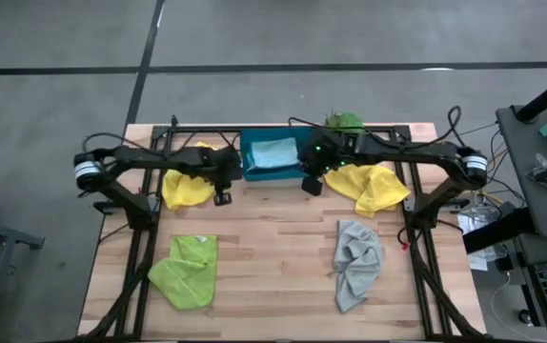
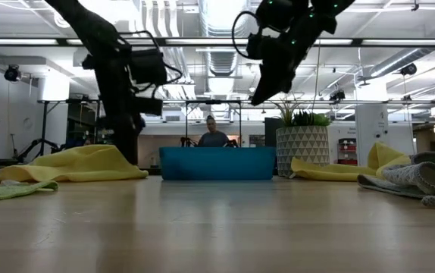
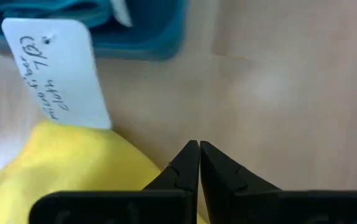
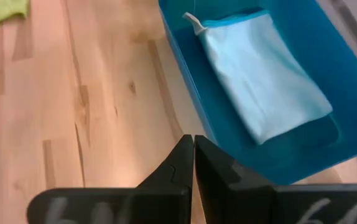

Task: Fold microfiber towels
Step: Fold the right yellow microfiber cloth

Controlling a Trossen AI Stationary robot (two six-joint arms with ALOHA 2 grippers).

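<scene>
Jaws of both grippers are closed and empty. Left gripper (image 1: 222, 197) hangs right beside a yellow towel (image 1: 187, 188), nearest; right gripper (image 1: 312, 184) hovers between tray (image 1: 251, 173) and second yellow towel (image 1: 374, 187).

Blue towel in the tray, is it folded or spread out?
Folded: the blue towel lies as a neat compact rectangle inside the tray.

Grey concrete floor (image 1: 273, 38) surrounds the wooden table (image 1: 273, 276). Bright ceiling lights (image 2: 217, 15) overhead, a potted plant (image 2: 302, 148) at two o'clock, a seated person (image 2: 213, 135) behind.
</scene>
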